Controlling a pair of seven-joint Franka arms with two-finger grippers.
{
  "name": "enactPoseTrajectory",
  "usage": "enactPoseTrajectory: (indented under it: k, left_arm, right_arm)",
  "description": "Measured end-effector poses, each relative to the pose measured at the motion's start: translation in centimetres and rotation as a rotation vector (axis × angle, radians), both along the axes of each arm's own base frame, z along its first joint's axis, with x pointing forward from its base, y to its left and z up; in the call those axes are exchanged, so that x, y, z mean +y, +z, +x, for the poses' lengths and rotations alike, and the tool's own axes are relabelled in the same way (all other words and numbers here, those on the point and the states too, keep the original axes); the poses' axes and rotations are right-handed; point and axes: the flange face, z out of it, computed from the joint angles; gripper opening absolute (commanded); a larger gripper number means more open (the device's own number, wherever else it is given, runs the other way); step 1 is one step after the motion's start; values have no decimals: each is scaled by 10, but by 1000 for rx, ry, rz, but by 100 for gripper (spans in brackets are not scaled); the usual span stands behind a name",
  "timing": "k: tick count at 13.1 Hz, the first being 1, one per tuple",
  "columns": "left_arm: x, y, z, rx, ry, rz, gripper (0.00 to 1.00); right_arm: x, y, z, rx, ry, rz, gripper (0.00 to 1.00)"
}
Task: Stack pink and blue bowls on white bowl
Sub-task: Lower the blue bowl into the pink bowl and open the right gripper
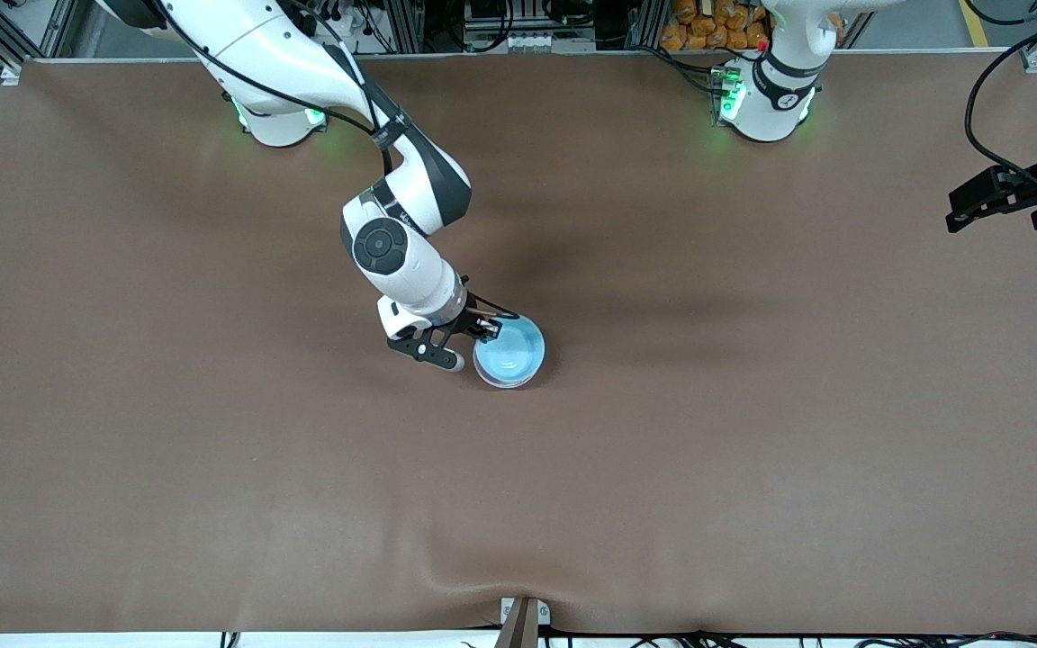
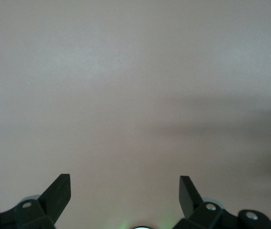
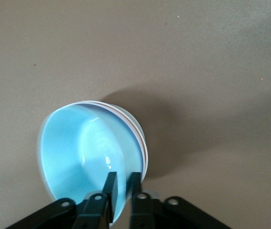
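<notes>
The light blue bowl point(image 1: 511, 353) sits nested on top of a stack on the brown table, near the middle. In the right wrist view the blue bowl point(image 3: 78, 148) shows a thin pink rim point(image 3: 134, 130) just under it, and the white bowl's rim point(image 3: 145, 148) outside that. My right gripper point(image 1: 489, 333) is at the blue bowl's rim on the side toward the right arm's end. Its fingers point(image 3: 110, 183) are opening at the rim, one inside and one outside. My left gripper point(image 1: 952, 211) waits open and empty over the left arm's end of the table.
The brown table cover point(image 1: 212, 450) has a wrinkle near its front edge at a small bracket point(image 1: 523, 616). The left wrist view shows only bare table point(image 2: 135, 95) between the open fingers.
</notes>
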Motion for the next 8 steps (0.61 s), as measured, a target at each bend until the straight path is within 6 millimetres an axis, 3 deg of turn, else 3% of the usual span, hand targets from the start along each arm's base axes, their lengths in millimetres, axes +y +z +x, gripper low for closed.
enactPoseTrajectory:
  k: [5, 8]
  left_arm:
    - [-1, 2, 0, -5, -6, -5, 100]
    - [-2, 2, 0, -5, -6, -5, 100]
  right_arm:
    - [-4, 5, 8, -13, -12, 3, 100]
    - [-28, 18, 32, -35, -44, 5, 100]
